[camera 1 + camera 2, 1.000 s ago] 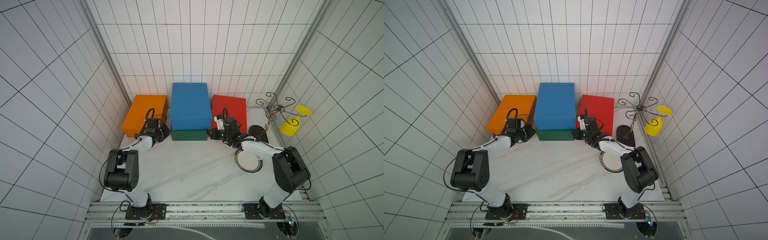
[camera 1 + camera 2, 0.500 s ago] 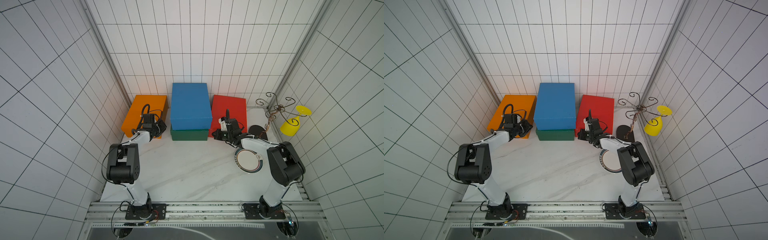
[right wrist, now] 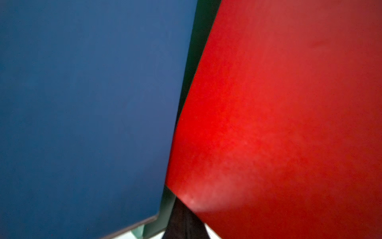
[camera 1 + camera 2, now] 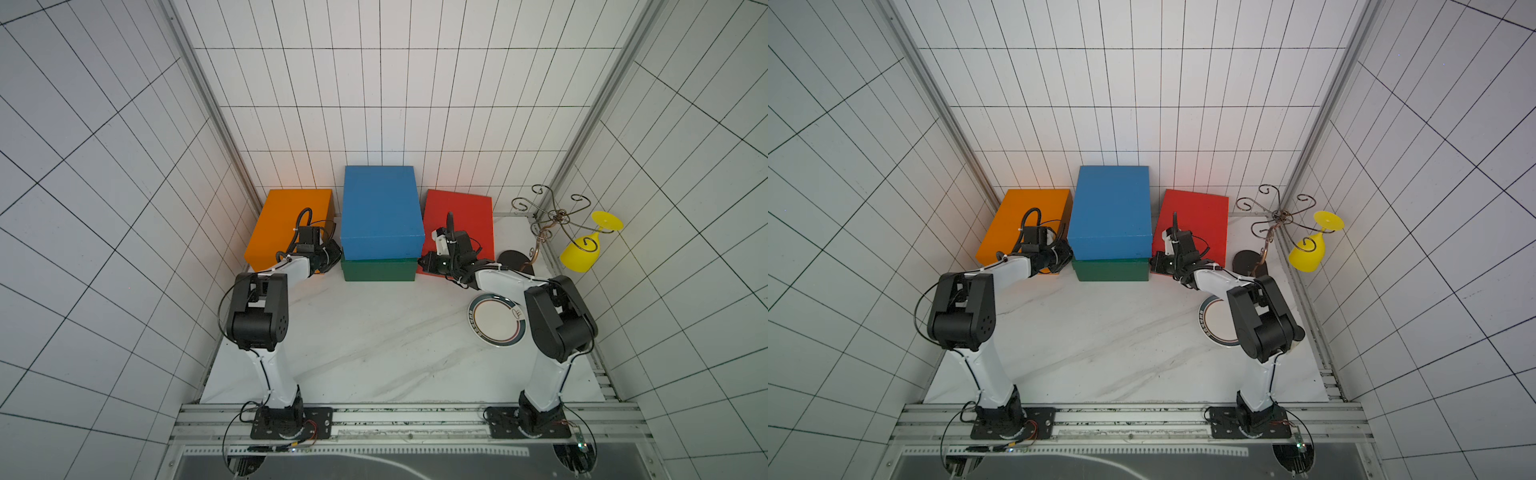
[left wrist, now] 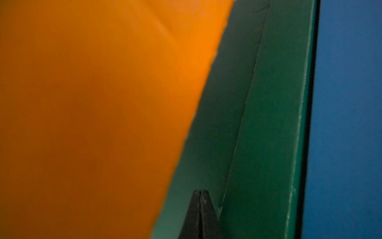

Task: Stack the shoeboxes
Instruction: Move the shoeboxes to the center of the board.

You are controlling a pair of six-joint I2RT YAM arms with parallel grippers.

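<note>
You have a white plate (image 4: 496, 320) on the table (image 4: 374, 345) under the right arm, and a wire stand (image 4: 540, 232) hung with a yellow glass (image 4: 579, 253) in the far right corner, near the red box (image 4: 461, 212). The 4 boxes line the back wall: the blue box (image 4: 380, 208) lies on the green box (image 4: 378, 271), the orange box (image 4: 286, 224) just left, the red just right. All are plain, solid-coloured, lids on. Your left claw (image 5: 200, 193) is closed and empty, its tips between orange and green. Your right claw (image 3: 185, 221) is closed too, in the gap between green and red. The marks on the plate's rim are too small to read.
</note>
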